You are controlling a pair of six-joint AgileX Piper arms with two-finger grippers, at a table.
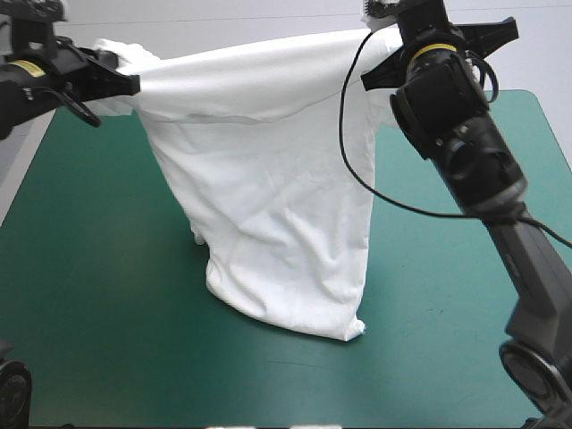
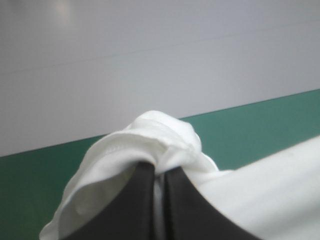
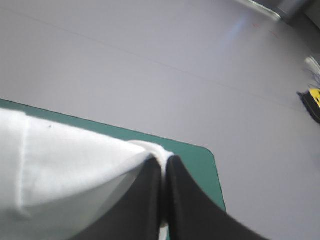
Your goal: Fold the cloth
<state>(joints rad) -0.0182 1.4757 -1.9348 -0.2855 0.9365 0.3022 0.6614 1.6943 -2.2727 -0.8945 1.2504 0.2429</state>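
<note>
The white T-shirt (image 1: 268, 179) hangs lifted between both arms, its top edge stretched across the far side of the table and its lower end resting on the teal-green cover near the middle. My left gripper (image 1: 134, 85) is shut on the T-shirt's left upper corner; in the left wrist view a bunch of white cloth (image 2: 160, 140) bulges over the fingertips of the gripper (image 2: 159, 167). My right gripper (image 1: 393, 36) is shut on the right upper corner. In the right wrist view the gripper (image 3: 164, 160) pinches a thin fold of the T-shirt (image 3: 60, 170).
The teal-green cover (image 1: 98, 304) lies bare on the near left and near right of the hanging cloth. The table's far edge (image 2: 260, 105) runs just beyond both raised grippers.
</note>
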